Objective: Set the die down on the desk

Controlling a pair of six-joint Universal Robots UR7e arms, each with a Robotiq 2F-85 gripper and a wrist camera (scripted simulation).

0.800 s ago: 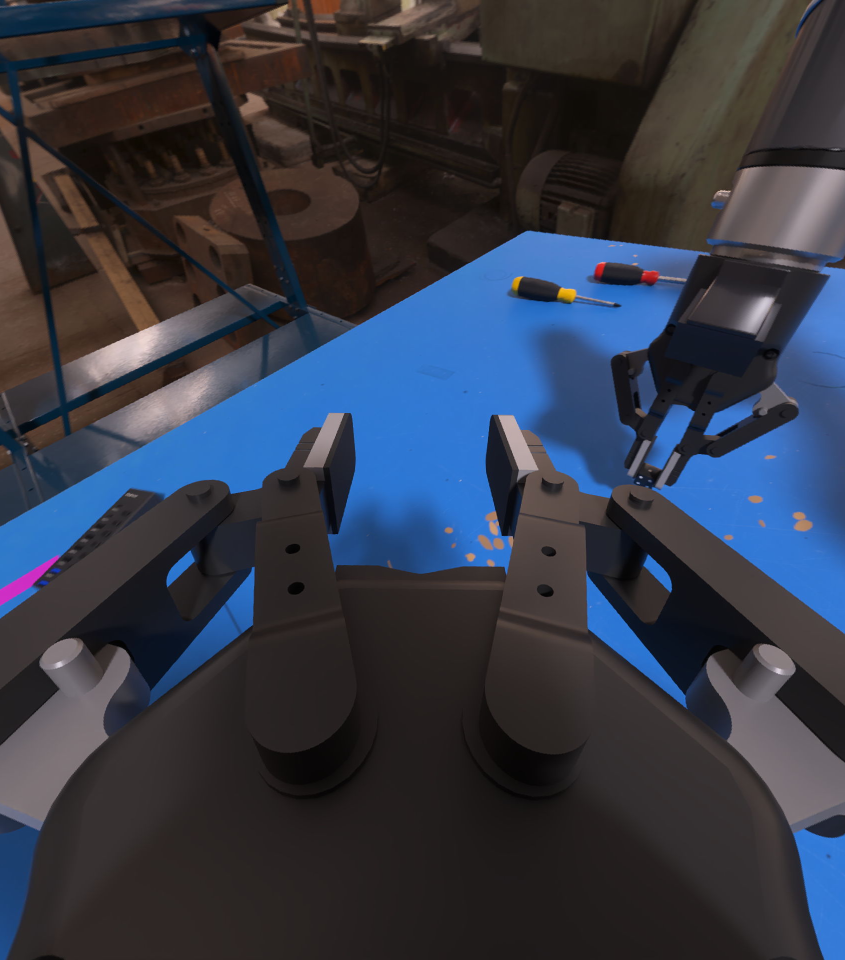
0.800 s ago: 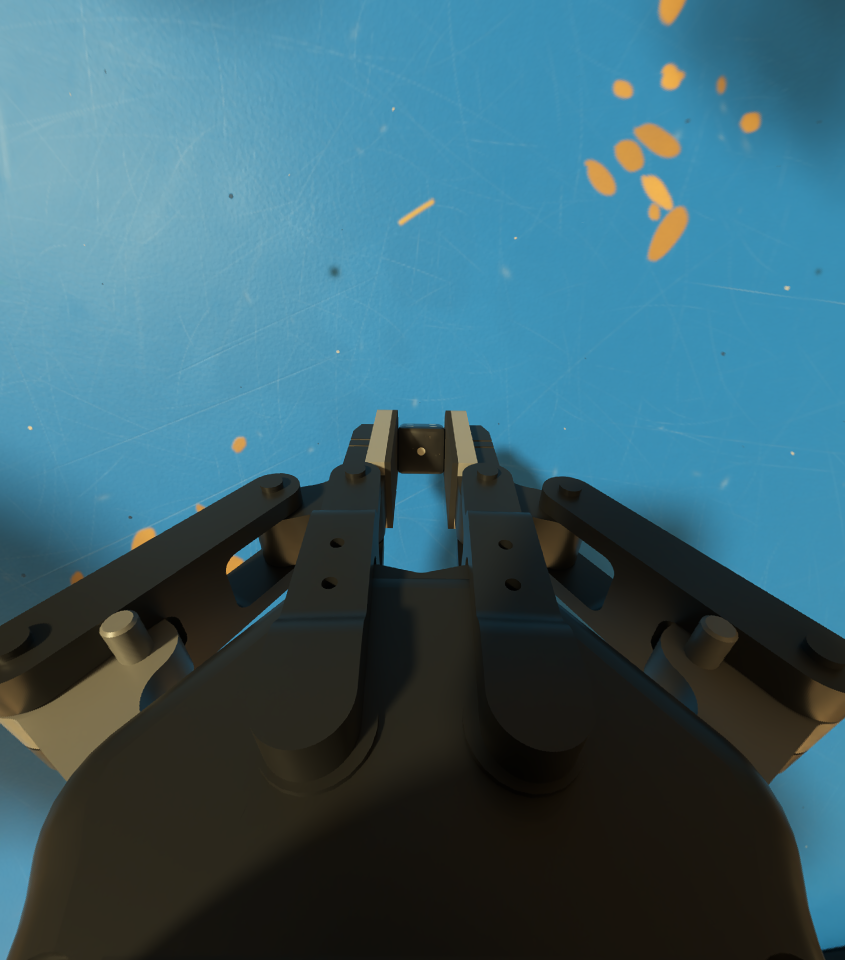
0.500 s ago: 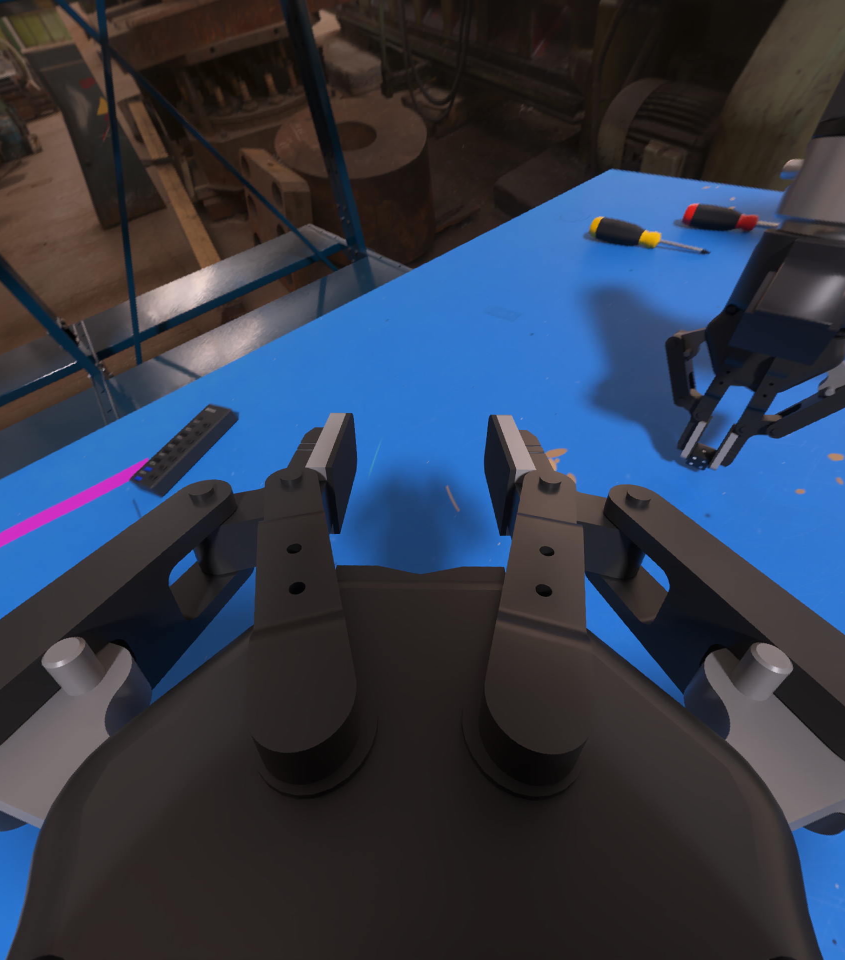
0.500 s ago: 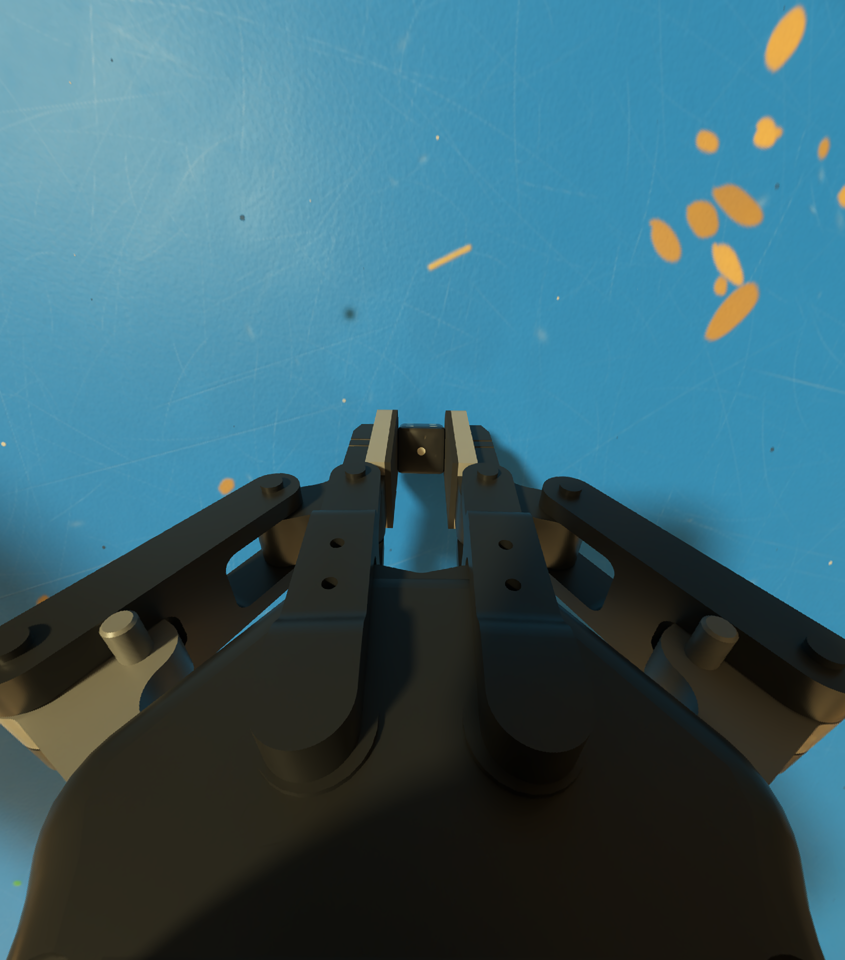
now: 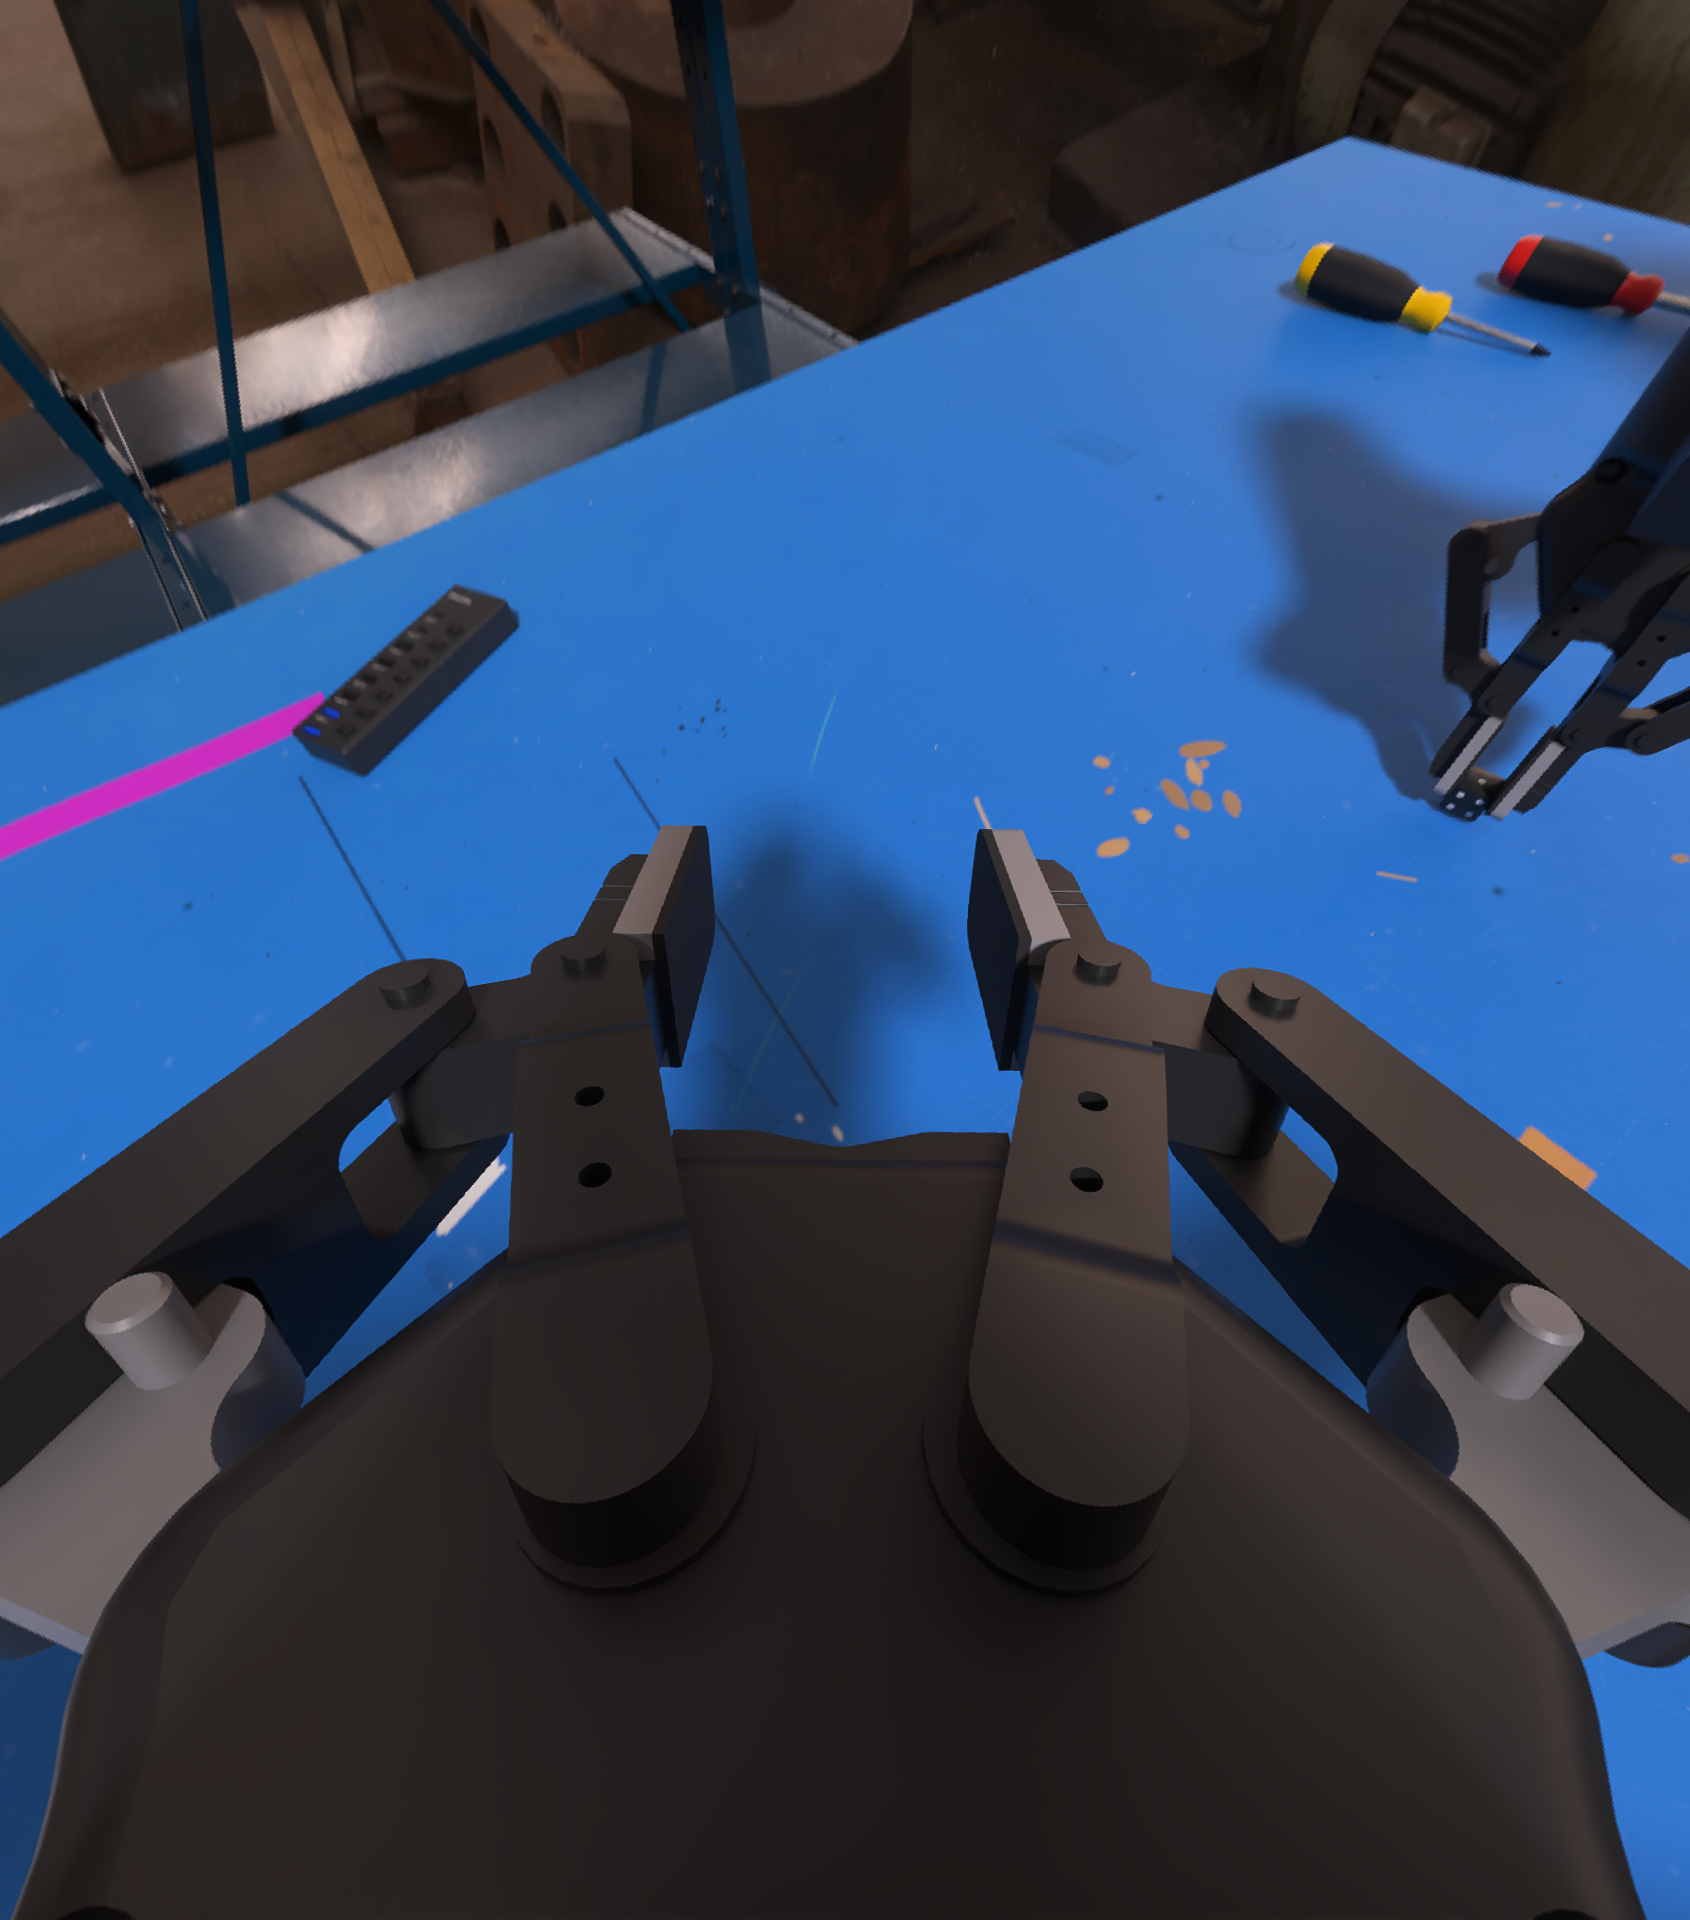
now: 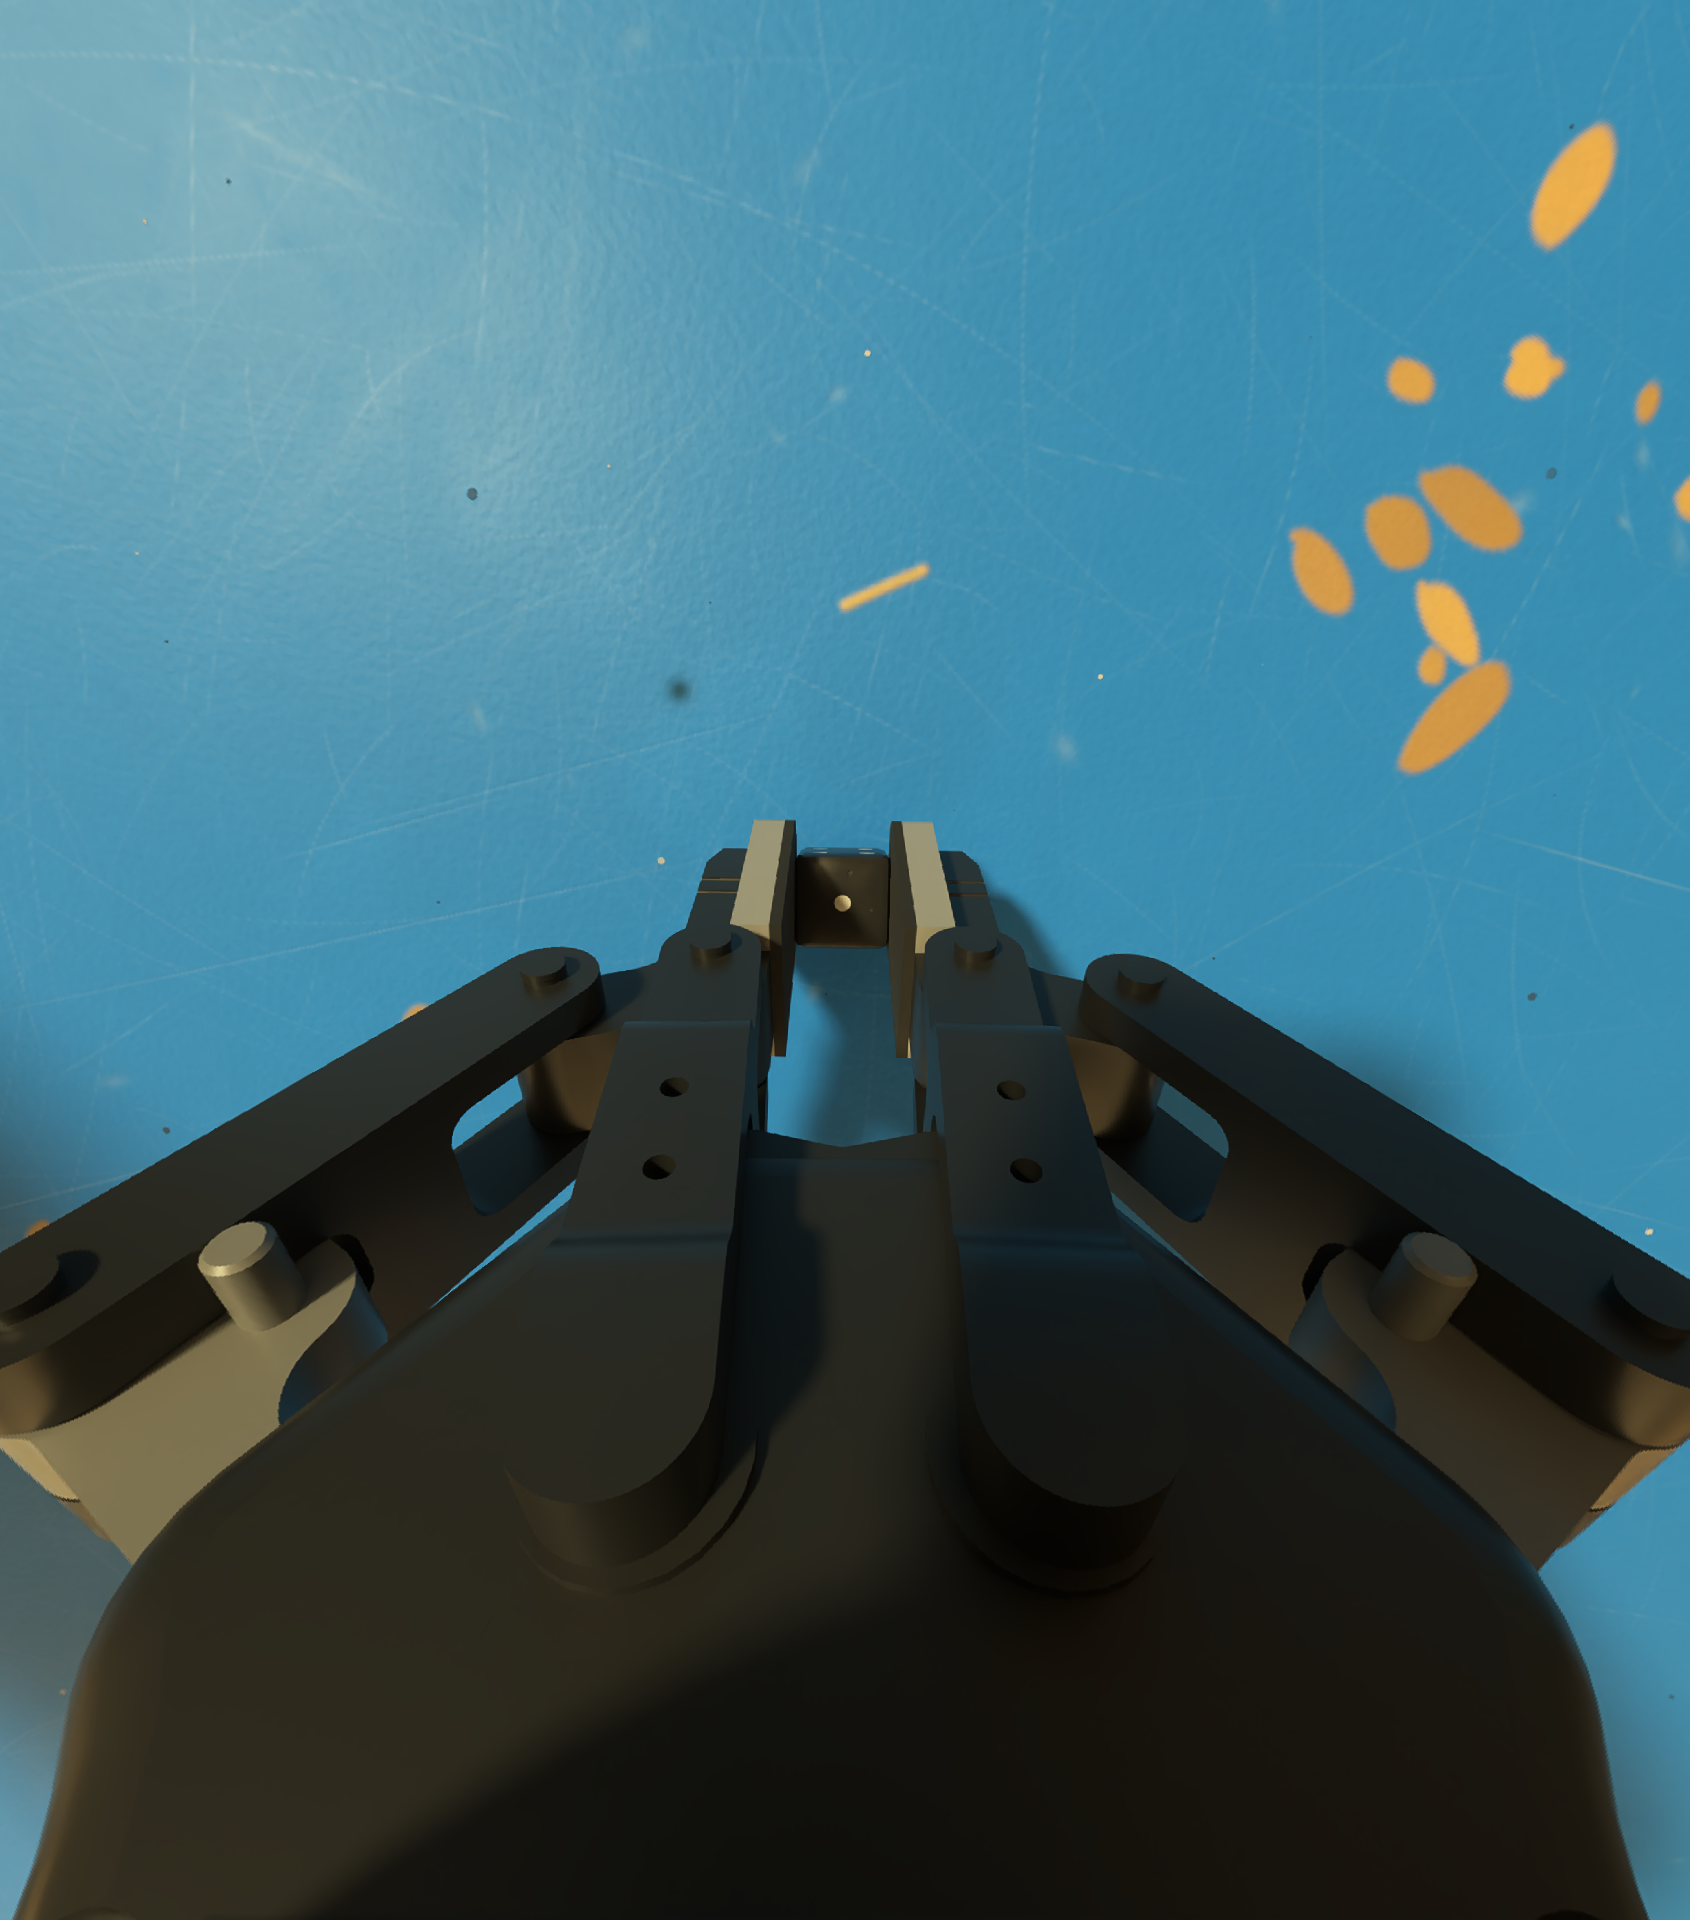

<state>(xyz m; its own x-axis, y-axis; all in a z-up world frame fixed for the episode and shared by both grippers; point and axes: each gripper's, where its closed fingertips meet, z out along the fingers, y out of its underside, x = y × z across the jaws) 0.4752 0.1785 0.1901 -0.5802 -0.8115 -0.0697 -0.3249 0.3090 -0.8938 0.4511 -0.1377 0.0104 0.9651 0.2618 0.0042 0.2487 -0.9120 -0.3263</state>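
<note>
Blue painted table (image 5: 924,540) shows in both my views, scuffed with fine scratches and spotted with orange paint flecks (image 6: 1443,582). My right hand (image 6: 842,883) has its two pale pads clamped flush on the small black cube die with white pips (image 6: 842,902), one pip facing my wrist camera; from the left wrist view that same right hand (image 5: 1483,790) points down with the die (image 5: 1464,802) at its fingertips, right at the table surface, though I cannot tell whether the die touches it or hangs just above. Bare surface lies all round that spot, with only the paint flecks beside it. My left hand (image 5: 841,914) hovers over the table with its jaws spread wide and nothing between them, well apart from the right hand. Towards the far edge lie a screwdriver with a black and yellow handle (image 5: 1381,293) and another with a black and red handle (image 5: 1579,275), side by side and well clear of the die. Off to my left a flat black strip with a row of ports (image 5: 410,675) lies near the table edge, with a magenta band (image 5: 134,779) running from its near end. Past the edge I see blue steel framing (image 5: 217,249) and rusty brown machinery (image 5: 768,104).
</note>
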